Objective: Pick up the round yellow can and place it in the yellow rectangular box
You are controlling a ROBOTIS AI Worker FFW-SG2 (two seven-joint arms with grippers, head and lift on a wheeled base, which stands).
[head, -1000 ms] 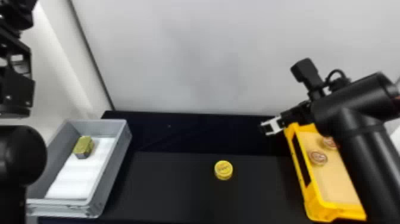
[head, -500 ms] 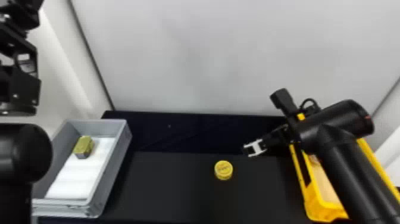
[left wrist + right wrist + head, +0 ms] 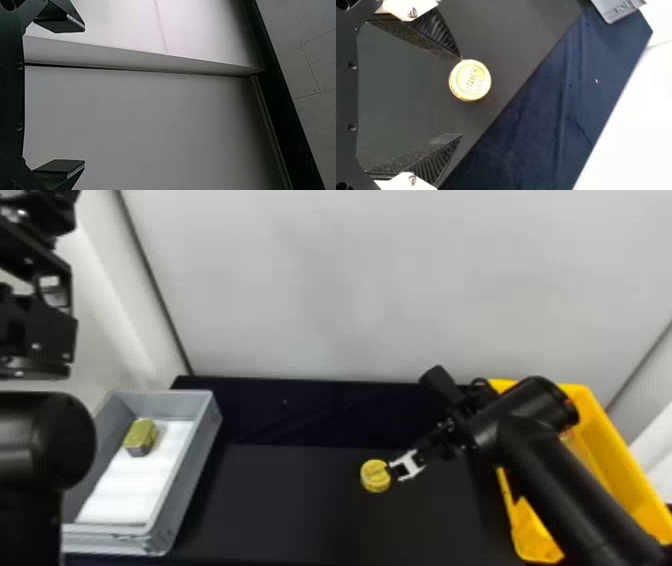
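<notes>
The round yellow can (image 3: pixel 375 476) stands on the black mat, with my right gripper (image 3: pixel 395 471) just to its right in the head view. In the right wrist view that gripper (image 3: pixel 462 97) is open, and the can (image 3: pixel 470 80) sits just beyond its fingertips, closer to one of them. The yellow rectangular box (image 3: pixel 607 440) lies at the right, partly hidden under my right arm. My left gripper (image 3: pixel 37 325) is parked high at the left edge; in the left wrist view the gripper (image 3: pixel 84 96) stands open with nothing between its fingers.
A grey bin (image 3: pixel 200 450) at the left holds a white liner and a gold-green block (image 3: pixel 141 436). Behind the black mat (image 3: pixel 280 500) runs a strip of dark cloth (image 3: pixel 300 410), then a pale wall (image 3: pixel 350 280).
My right arm has swung left from over the yellow box, and its gripper has come down toward the can, still well above it. The left arm has shifted slightly; the can has stayed where it was.
</notes>
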